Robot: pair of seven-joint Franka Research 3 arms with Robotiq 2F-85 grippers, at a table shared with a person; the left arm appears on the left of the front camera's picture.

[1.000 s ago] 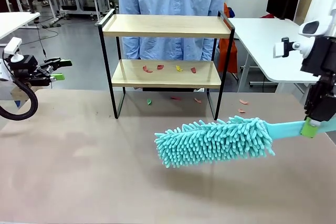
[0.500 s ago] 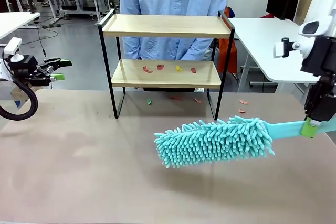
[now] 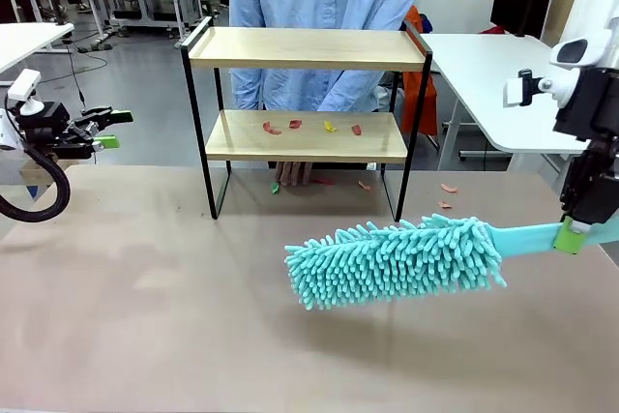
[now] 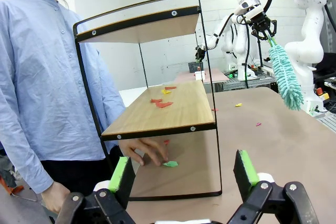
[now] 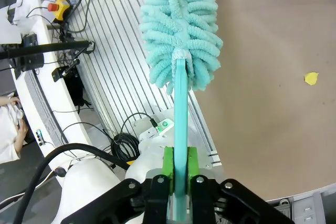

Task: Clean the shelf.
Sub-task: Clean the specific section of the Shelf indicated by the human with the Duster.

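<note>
The shelf [image 3: 305, 47] stands at the far middle of the table, and several red and yellow paper scraps [image 3: 295, 126] lie on its lower board. My right gripper [image 3: 573, 235] is shut on the handle of a teal fluffy duster [image 3: 397, 260], held level above the table in front of the shelf. The right wrist view shows the right gripper [image 5: 178, 167] clamping the duster [image 5: 181, 30]. My left gripper [image 3: 106, 129] hangs open at the far left with nothing in it. In the left wrist view the left gripper [image 4: 184, 176] faces the shelf [image 4: 163, 113] side-on, and the duster [image 4: 284, 74] shows beyond it.
A person in a blue shirt stands behind the shelf, one hand [image 3: 295, 173] flat on the table under the lower board beside a green scrap [image 4: 170, 164]. More scraps [image 3: 449, 188] lie on the table right of the shelf. A white table [image 3: 484, 74] stands at the back right.
The person's hand has come down to the table under the shelf's lower board. Neither arm nor the duster has moved.
</note>
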